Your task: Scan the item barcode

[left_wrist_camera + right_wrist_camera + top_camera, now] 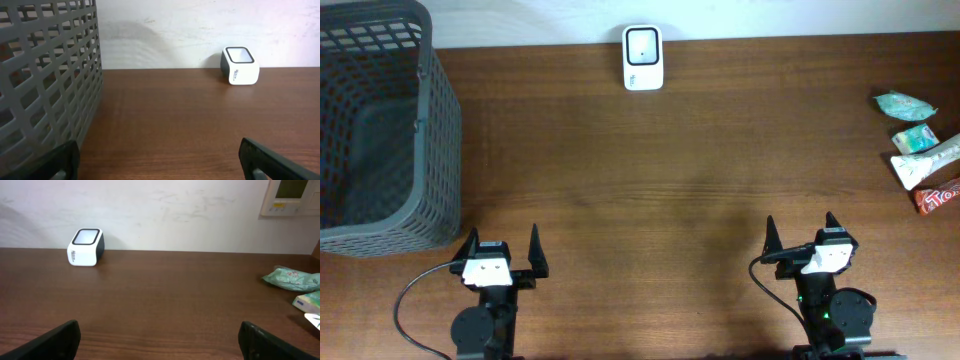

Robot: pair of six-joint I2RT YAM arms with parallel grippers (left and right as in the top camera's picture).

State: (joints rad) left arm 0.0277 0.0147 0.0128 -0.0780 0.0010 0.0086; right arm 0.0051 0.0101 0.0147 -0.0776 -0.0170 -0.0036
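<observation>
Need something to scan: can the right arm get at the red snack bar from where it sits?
Probably yes. The right gripper stands open, and only bare table lies between it and the red snack bar.

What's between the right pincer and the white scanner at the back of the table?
Nothing. Only bare wooden tabletop runs from the right pincer to the scanner; the overhead and right wrist views both show it.
</observation>
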